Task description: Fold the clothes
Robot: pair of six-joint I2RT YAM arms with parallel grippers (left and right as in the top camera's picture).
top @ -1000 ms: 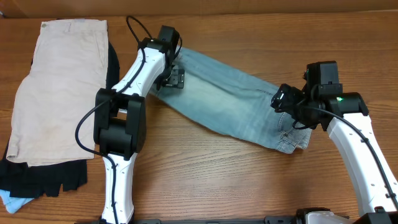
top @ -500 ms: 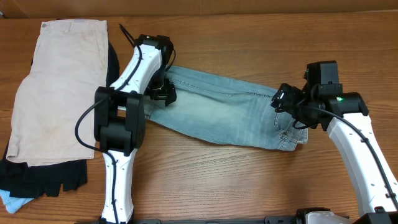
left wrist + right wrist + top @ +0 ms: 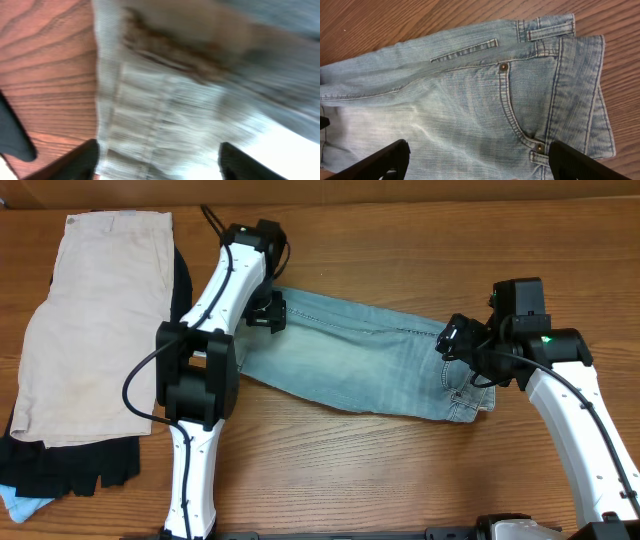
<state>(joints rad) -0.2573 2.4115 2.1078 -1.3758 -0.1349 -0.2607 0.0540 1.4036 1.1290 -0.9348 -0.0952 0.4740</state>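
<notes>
A wooden table (image 3: 400,470), with the denim shorts (image 3: 360,355) lying flat across its middle and beige shorts (image 3: 95,320) off to the left. The left gripper (image 3: 159,159) stands over the leg end, jaws apart with cloth between them. The right gripper (image 3: 480,160) hangs wide open above the waistband end, holding nothing.

- A robotics lab bench is indicated.
- A wood-grain table (image 3: 350,450) is seen.
- Two cabled white-and-black arms, the left arm (image 3: 195,385) and the right arm (image 3: 585,420), are mounted at its near edge.
</notes>
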